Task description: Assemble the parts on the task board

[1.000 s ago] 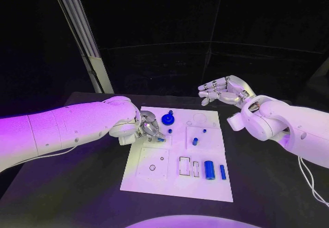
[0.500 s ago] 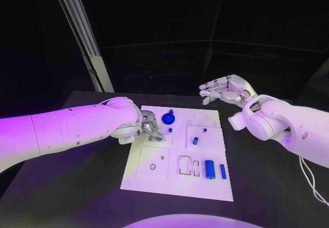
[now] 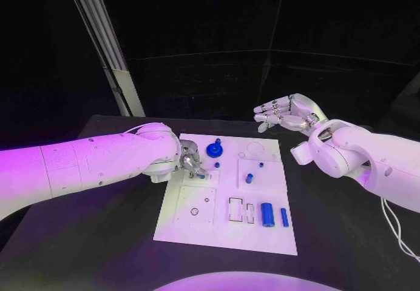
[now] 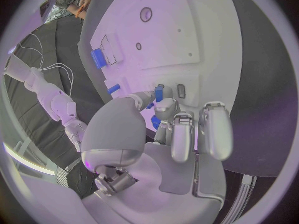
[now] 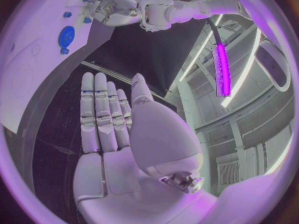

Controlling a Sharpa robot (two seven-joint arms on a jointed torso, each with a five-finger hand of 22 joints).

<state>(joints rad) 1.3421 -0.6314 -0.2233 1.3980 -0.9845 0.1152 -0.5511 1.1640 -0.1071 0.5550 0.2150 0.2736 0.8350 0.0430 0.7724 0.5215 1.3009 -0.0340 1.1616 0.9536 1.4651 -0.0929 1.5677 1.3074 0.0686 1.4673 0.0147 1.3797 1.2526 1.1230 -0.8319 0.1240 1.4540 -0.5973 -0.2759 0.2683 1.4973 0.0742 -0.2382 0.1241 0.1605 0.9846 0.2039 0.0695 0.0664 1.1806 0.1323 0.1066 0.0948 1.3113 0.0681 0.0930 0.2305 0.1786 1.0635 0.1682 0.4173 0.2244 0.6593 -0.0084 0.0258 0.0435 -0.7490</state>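
The white task board [image 3: 194,228] lies mid-table. My left hand [image 3: 190,163] hovers low over its upper left area and pinches a small blue part [image 4: 159,92] between thumb and a finger, close beside a small dark slot [image 4: 181,90]. A round blue part [image 3: 216,150] stands near the board's far edge, with a small blue peg [image 3: 217,165] just in front of it. Another blue peg [image 3: 249,179] sits mid-board. A thick blue cylinder [image 3: 267,215] and a thin blue rod [image 3: 283,217] lie at the near right. My right hand [image 3: 287,114] is raised beyond the board's far right corner, open and holding nothing.
Rectangular recesses [image 3: 236,210] and small holes [image 3: 194,213] mark the board's near half. The black table [image 3: 105,242] surrounds the board. A pale post [image 3: 112,66] stands behind the table's far left corner. In the right wrist view the board's far end [image 5: 25,69] shows the round blue part [image 5: 66,35].
My left fingertips have shifted slightly to the left with the small blue part. My right hand has stayed about where it was.
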